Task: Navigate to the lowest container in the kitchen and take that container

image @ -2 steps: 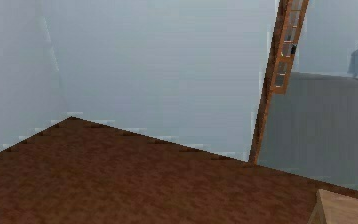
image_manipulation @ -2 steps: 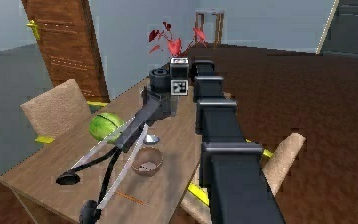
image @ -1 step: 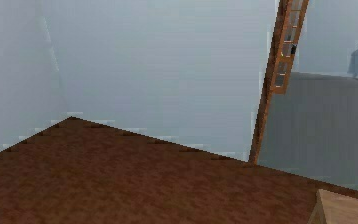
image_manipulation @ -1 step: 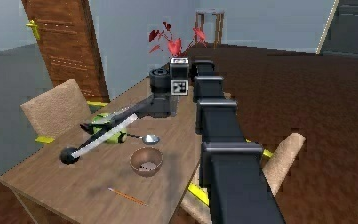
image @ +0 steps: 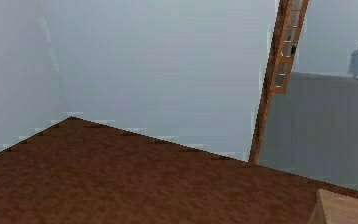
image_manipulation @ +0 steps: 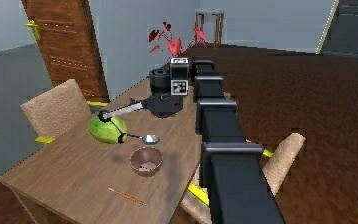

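In the arm side view my dark arm reaches out over a wooden table. At its far end the gripper points toward the view's left, right at a lime-green rounded thing that lies on the tabletop. I cannot tell whether the gripper holds anything. A small brown bowl stands on the table nearer to me, beside the arm. Between the bowl and the green thing lies a spoon.
A red-leaved plant stands at the table's far end, and a thin pencil-like stick lies near its front. Padded chairs flank the table. The forward view has pale blue walls, brown floor and a wooden door standing ajar.
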